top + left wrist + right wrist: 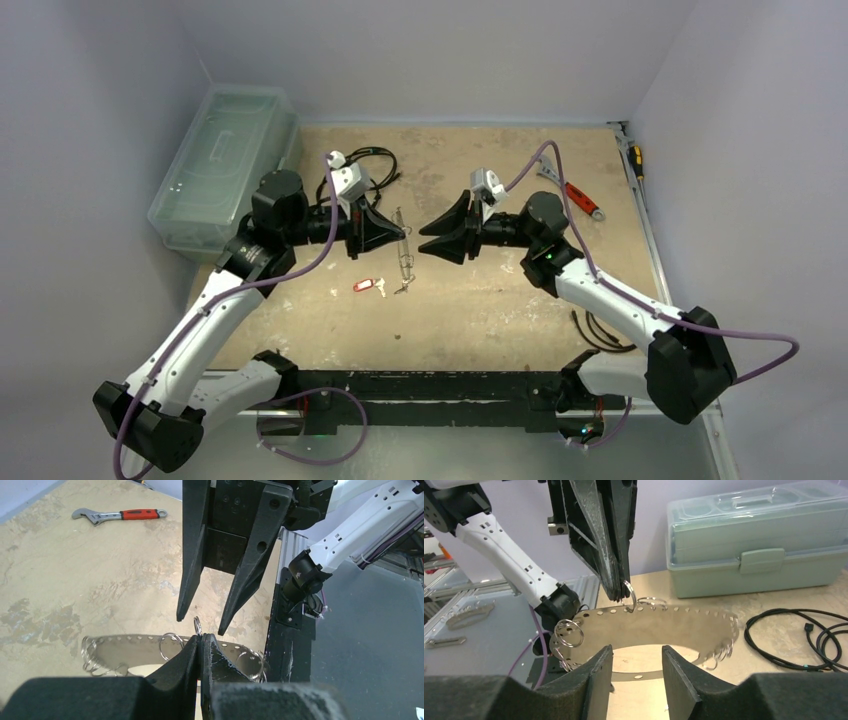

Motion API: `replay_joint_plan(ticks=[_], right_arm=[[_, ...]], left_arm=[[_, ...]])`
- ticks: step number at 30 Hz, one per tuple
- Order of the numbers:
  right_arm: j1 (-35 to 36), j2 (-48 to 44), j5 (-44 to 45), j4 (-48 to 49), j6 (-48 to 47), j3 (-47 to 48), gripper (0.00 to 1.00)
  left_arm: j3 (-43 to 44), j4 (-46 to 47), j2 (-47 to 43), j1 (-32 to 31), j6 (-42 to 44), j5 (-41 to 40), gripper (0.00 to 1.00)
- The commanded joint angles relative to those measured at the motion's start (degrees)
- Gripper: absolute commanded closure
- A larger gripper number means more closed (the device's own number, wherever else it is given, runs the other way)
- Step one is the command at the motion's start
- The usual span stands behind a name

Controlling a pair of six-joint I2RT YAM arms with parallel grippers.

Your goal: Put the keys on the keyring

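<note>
The keyring (403, 250) is a floppy grey metal loop with holes and small split rings along it. My left gripper (403, 232) is shut on one small ring at its upper edge and holds it above the table. The left wrist view shows the loop (130, 650) behind my shut left gripper (201, 637). My right gripper (422, 240) is open and empty, facing the loop from the right. In the right wrist view the loop (674, 627) hangs just beyond my right gripper (636, 652). The keys (403, 287), one with a red tag (366, 286), lie on the table below the loop.
A clear plastic box (225, 165) stands at the back left. A coiled black cable (372, 162) lies behind the left gripper. A red-handled wrench (577, 197) lies at the back right, with a screwdriver (635, 158) by the right wall. More black cable (600, 330) lies near the right arm.
</note>
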Motion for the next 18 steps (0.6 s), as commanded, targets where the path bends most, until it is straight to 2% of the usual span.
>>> replay_joint_plan(ticks=[1,8,13,18], right_arm=[[0.1,-1.1,-4.4,0.6,-3.2,2.2,0.57],[0.2,-0.7,-5.4,8.4,1.7,1.3,0.62],[0.2,1.6,-5.5,17.8,9.2,0.6,0.64],[0.2,2.7,-5.2,19.0,10.5,0.9,0.66]], left_arm=[[4.0,-3.5,-0.3,0.0,3.9,1.9,1.00],[3.4,-3.4,0.0,0.0,4.4,3.4,1.00],[3.4,-3.0,0.4,-0.1,4.9,5.4,1.00],[3.5,-3.2,0.5,-0.3,5.1,6.3,1.00]])
